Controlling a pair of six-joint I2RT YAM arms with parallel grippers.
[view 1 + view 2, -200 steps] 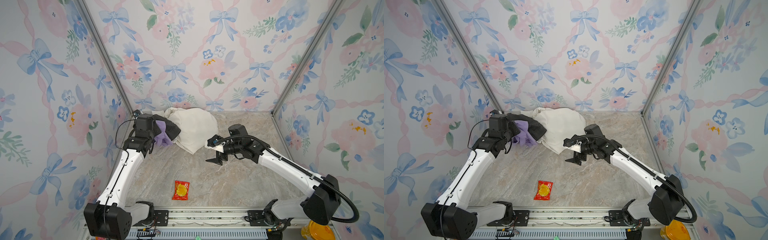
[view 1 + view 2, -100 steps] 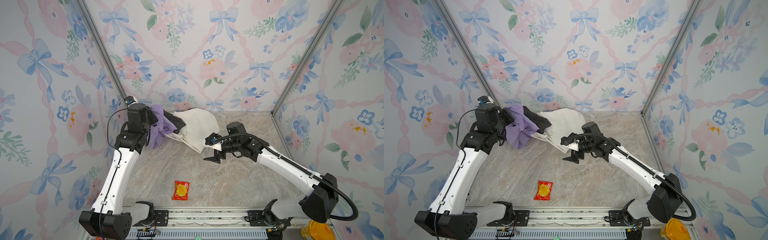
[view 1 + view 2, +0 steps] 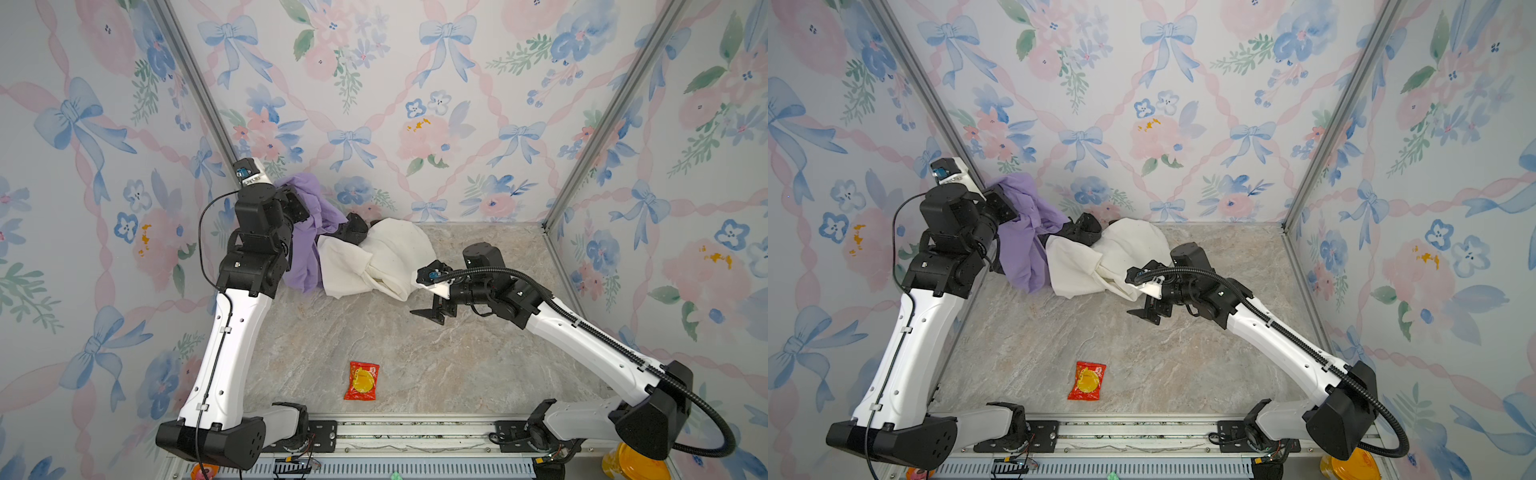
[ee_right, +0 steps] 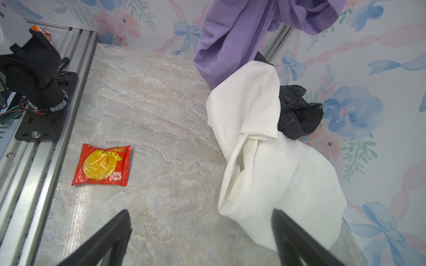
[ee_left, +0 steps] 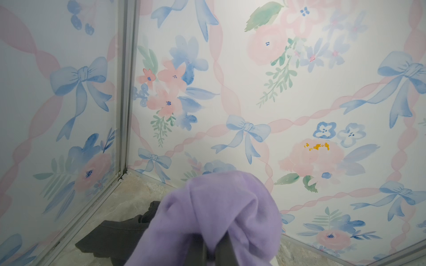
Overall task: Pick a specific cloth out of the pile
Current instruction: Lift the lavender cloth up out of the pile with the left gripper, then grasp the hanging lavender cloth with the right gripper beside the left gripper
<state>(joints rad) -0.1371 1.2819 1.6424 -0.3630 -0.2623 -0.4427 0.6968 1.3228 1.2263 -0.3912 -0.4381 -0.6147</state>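
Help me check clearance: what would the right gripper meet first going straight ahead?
The right gripper would likely meet the bare table first, between the cream-white cloth and the red packet; depth is unclear.

walls: floral bow wallpaper | floor: marble-look slab | corners: aluminium posts

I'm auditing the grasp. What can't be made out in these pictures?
- left gripper, its tips: left wrist view, wrapped by the lavender cloth.
- dark garment: both top views, partly covered by the cream-white cloth.
- red packet, its print: top views, too small; clearer in the right wrist view.
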